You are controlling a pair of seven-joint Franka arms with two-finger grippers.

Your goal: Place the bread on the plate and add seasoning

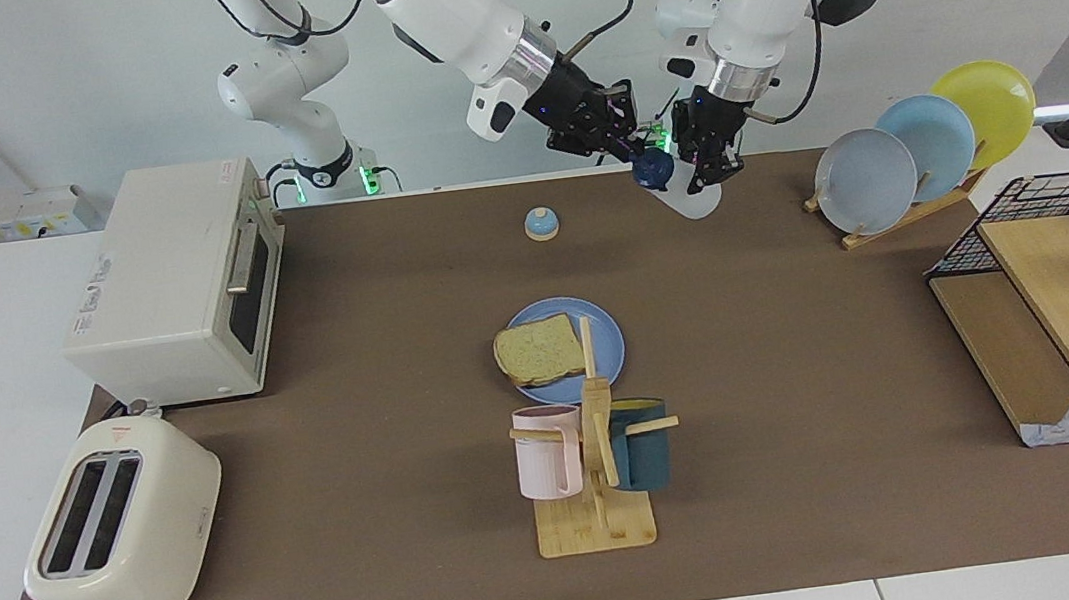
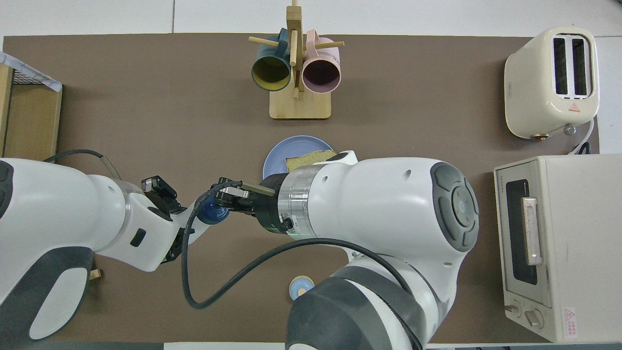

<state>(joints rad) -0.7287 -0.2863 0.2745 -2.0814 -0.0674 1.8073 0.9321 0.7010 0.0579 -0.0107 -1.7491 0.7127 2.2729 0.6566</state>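
Matt brown table cover (image 1: 803, 360), wooden mug stand (image 1: 596, 524), glossy cream toaster (image 1: 122, 523)
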